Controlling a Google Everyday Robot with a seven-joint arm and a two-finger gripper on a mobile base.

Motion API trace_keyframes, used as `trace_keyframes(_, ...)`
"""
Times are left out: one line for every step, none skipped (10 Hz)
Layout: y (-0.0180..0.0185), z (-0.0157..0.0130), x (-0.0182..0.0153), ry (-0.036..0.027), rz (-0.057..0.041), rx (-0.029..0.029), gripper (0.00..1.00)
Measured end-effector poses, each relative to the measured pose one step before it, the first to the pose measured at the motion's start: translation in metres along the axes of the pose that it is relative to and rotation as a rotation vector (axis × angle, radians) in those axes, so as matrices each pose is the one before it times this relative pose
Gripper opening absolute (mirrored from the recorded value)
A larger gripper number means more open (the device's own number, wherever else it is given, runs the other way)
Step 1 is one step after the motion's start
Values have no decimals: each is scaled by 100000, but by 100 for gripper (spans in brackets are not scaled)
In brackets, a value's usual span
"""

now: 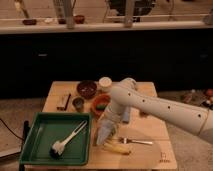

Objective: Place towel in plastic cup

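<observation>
Lifting the cloth towel [104,131] is still to come. The robot's gripper [113,118], above mid wooden tabletop [150,131], has its jaws open. Once held, the towel must be carried over the white round plastic cup [105,83].

Brush [65,143] in tray [33,148] at left; gripper [110,121] just rt of tray; banana [116,147] before gripper.

My gripper [108,123], just right of the tray [47,131], is open — my arm [170,112] is cut off at right.
</observation>
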Motion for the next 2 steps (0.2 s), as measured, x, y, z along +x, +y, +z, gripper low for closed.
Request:
trace_keyframes(11, -17, 12, -114, -233, -391, 80)
trace_keyframes(31, -4, 62, 8, 97, -200, 80)
